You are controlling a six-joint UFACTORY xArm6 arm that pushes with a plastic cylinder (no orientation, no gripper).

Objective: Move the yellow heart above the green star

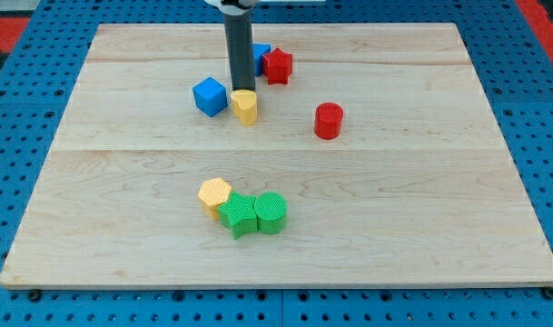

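Rod's tip [241, 91], jawless as a tool, touches the yellow heart [245, 106] from above.

On the table [421, 227] we counted eight blocks: two yellow, a heart [245, 106] and a hexagon [214, 195]; two green, a star [239, 215] and a cylinder [271, 213]; two blue, a cube [209, 95] and a half-hidden one [261, 56]; two red, a star [278, 65] and a cylinder [328, 120].

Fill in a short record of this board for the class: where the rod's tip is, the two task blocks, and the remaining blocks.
tip: my tip at the top edge of the yellow heart
green star: near the view's bottom, between a yellow hexagon and a green cylinder
beside heart: blue cube on its left
other blocks: red star, red cylinder, a blue block partly hidden behind the rod
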